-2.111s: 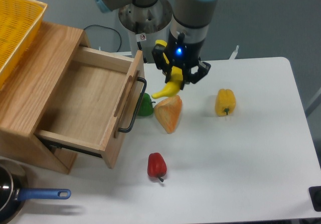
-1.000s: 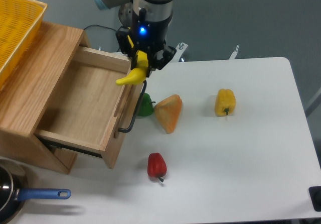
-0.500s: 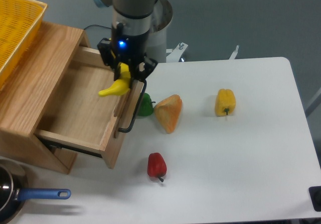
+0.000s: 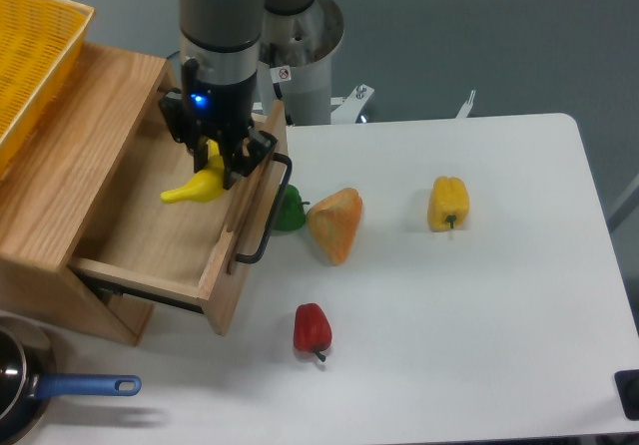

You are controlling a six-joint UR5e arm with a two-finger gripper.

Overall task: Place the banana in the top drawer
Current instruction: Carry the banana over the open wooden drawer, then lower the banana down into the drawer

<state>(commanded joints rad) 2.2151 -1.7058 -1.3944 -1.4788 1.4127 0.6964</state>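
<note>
One thing matters now: the gripper [image 4: 214,163] is pinching the banana [image 4: 195,186] over the open top drawer [image 4: 140,211], its long axis slanting down-left from the fingers, so it mostly needs lowering and letting go.

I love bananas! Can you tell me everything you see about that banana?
The banana is plain yellow, curved and smooth, like plastic. The gripper pinches it around the middle, so the fingers hide part of it, its lower tip pointing left. It hangs over the open top drawer; whether it touches the wooden bottom is unclear.
</note>
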